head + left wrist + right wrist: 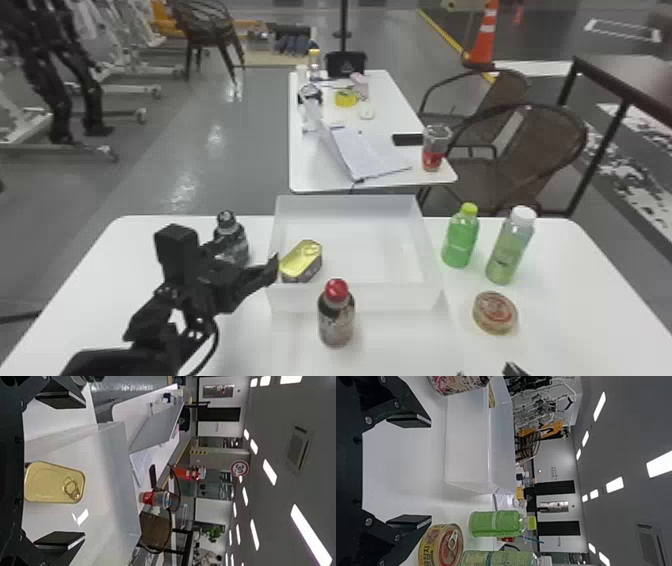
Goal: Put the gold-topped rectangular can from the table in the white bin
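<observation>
The gold-topped rectangular can [301,261] sits inside the white bin [395,299] near its left wall, fingers of the left pincer [84,470] apart, so likely only withdrawal remains. The right pincer [431,471] is spread too. A red-capped bottle [336,317] before the bin could obstruct a low retreat; a round can [495,313] lies rightward.

Gold-topped can [53,483] lies inside the white bin [132,490]

The can's ring-pull [72,489] shows on its upturned lid. The left hand [248,260] has its two black fingers [59,540] spread wide, one to either side of the can and apart from it. Beyond the bin, a second counter [123,411] carries an open laptop [152,429], a flat black object [153,475] and a clear cup [160,499] with something red in it. A brown chair [156,528] stands near that counter.
</observation>
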You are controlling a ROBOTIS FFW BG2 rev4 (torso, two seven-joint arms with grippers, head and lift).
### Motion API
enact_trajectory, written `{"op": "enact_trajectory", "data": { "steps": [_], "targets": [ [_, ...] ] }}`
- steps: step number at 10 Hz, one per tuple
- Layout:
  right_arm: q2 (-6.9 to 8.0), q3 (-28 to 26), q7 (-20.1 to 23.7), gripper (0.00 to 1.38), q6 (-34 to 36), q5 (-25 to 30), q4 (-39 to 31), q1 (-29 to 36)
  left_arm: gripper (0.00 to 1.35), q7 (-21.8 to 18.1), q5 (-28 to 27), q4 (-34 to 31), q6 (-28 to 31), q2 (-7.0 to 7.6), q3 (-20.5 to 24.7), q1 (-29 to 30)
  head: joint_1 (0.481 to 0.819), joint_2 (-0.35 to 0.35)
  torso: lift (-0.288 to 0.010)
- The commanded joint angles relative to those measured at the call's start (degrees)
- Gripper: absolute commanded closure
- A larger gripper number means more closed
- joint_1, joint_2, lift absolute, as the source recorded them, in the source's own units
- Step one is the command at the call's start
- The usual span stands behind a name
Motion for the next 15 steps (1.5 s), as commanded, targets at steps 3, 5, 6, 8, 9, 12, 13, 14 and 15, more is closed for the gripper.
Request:
{"op": "enact_trajectory", "data": {
  "steps": [3,5,6,8,9,12,13,14,15],
  "targets": [
    [0.05,0.0,-0.1,0.42,0.0,0.4,-0.3,0.3,0.14,9.6,5.3,-4.7,-12.3,0.31,1.5,13.2,0.549,0.0,-0.1],
    [0.05,-0.1,-0.1,0.42,0.0,0.5,-0.5,0.6,0.14,13.6,7.1,-5.0,-17.4,0.14,2.2,19.6,0.549,0.0,-0.1],
    [0.05,-0.2,-0.1,0.42,0.0,0.5,-0.6,0.7,0.14,14.8,7.3,-5.0,-19.5,-0.21,2.8,22.0,0.549,0.0,-0.1],
    [0.05,-0.3,-0.1,0.42,0.0,0.7,-0.8,1.1,0.14,17.7,7.1,-5.3,-22.4,-0.8,3.1,27.1,0.549,0.0,-0.1],
    [0.05,-0.3,-0.1,0.42,0.0,0.7,-0.8,1.3,0.14,21.0,6.8,-5.3,-24.3,-0.8,2.1,28.8,0.549,0.0,-0.1],
    [0.05,-0.3,-0.2,0.42,0.0,1.0,-0.8,1.3,0.14,22.6,7.1,-5.2,-25.0,-0.8,1.7,30.2,0.549,0.0,-0.1],
    [0.05,-0.3,-0.2,0.42,-0.1,1.1,-0.8,1.3,0.14,22.9,7.6,-5.2,-24.5,-0.8,1.4,30.4,0.549,0.0,-0.1],
    [0.05,-0.3,-0.1,0.42,-0.4,1.2,-0.8,1.3,0.14,23.1,7.7,-5.2,-24.1,-0.8,1.3,30.3,0.549,0.0,-0.1],
    [0.05,-0.3,-0.1,0.42,-0.4,1.3,-0.9,1.3,0.14,23.1,8.1,-5.2,-23.8,-0.8,1.1,30.3,0.549,0.0,-0.1]
  ]
}}
